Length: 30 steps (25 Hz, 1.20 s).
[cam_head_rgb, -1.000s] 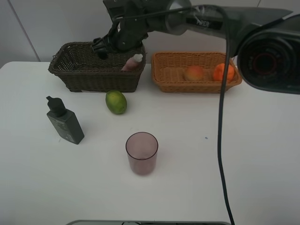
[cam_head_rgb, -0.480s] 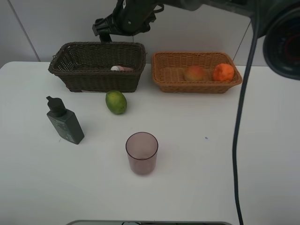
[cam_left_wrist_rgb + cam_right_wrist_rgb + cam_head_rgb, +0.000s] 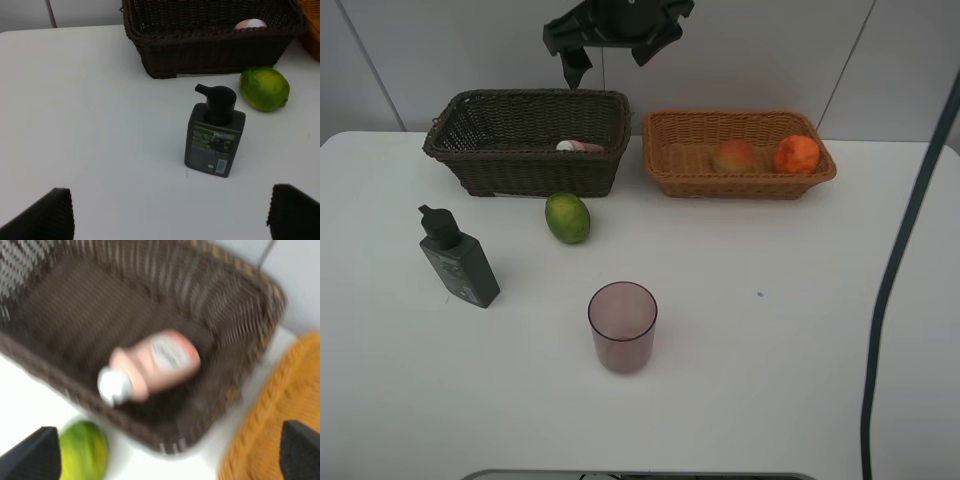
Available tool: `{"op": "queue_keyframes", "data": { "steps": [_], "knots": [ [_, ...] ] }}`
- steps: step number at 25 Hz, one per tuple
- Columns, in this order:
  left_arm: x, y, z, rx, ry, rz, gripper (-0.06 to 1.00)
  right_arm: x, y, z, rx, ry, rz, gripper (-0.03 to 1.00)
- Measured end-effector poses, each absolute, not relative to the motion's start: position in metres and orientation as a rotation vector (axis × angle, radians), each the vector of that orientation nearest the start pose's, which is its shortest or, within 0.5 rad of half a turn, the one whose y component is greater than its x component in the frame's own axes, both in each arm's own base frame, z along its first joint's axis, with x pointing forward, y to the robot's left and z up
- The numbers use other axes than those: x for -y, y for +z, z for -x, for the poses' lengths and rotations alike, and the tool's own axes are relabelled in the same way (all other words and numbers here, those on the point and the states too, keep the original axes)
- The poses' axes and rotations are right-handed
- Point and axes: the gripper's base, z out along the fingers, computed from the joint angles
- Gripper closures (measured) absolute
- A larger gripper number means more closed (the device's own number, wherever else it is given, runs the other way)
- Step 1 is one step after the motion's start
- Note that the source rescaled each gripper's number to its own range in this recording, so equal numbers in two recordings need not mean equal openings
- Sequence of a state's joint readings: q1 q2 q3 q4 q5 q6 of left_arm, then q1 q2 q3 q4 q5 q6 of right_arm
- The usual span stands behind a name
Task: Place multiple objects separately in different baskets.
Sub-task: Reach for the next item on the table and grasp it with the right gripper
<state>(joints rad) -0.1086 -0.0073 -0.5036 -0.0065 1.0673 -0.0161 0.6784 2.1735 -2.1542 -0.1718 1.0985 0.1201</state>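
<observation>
Your right wrist view is blurred: the pink bottle (image 3: 150,365) lying in the dark basket (image 3: 225,305) has a label you cannot read. The picture's edges cut off the green citrus (image 3: 85,456) and the light basket (image 3: 280,405). From the high camera, the dark basket's front wall hides most of that bottle, and the right claw (image 3: 608,62) runs off the top edge. In your left wrist view, only the fingertips of the left claw (image 3: 170,215) show, and the small print on the dark bottle (image 3: 215,142) is too fine to read.
</observation>
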Motion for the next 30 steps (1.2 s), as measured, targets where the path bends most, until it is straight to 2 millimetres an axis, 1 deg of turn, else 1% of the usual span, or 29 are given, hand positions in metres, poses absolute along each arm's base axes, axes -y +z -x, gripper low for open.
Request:
{"op": "queue_keyframes", "data": {
  "steps": [4, 10, 12, 15, 17, 19, 22, 23, 25, 28, 30],
  "knots": [
    [0.000, 0.278, 0.007, -2.039, -0.086, -0.095, -0.05, -0.288, 0.298, -0.380, -2.529, 0.006, 0.829, 0.07],
    [0.000, 0.278, 0.007, -2.039, -0.086, -0.095, -0.05, -0.283, 0.308, -0.374, -2.514, -0.005, 0.869, 0.07],
    [0.000, 0.278, 0.007, -2.039, -0.086, -0.095, -0.05, -0.278, 0.310, -0.368, -2.519, -0.017, 0.894, 0.07],
    [0.000, 0.278, 0.007, -2.039, -0.086, -0.095, -0.05, -0.267, 0.304, -0.355, -2.547, -0.054, 0.971, 0.07],
    [0.000, 0.278, 0.007, -2.039, -0.086, -0.095, -0.05, -0.259, 0.295, -0.344, -2.589, -0.080, 1.015, 0.07],
    [0.000, 0.278, 0.007, -2.039, -0.086, -0.095, -0.05, -0.250, 0.288, -0.330, -2.626, -0.069, 1.038, 0.07],
    [0.000, 0.278, 0.007, -2.039, -0.086, -0.095, -0.05, -0.239, 0.268, -0.309, -2.671, -0.020, 1.056, 0.07],
    [0.000, 0.278, 0.007, -2.039, -0.086, -0.095, -0.05, -0.236, 0.264, -0.304, -2.669, -0.004, 1.056, 0.07],
    [0.000, 0.278, 0.007, -2.039, -0.086, -0.095, -0.05, -0.228, 0.248, -0.292, -2.703, 0.010, 1.065, 0.07],
    [0.000, 0.278, 0.007, -2.039, -0.086, -0.095, -0.05, -0.225, 0.227, -0.275, -2.766, 0.026, 1.096, 0.07],
    [0.000, 0.278, 0.007, -2.039, -0.086, -0.095, -0.05, -0.230, 0.219, -0.265, -2.798, 0.068, 1.113, 0.07]
  ]
}}
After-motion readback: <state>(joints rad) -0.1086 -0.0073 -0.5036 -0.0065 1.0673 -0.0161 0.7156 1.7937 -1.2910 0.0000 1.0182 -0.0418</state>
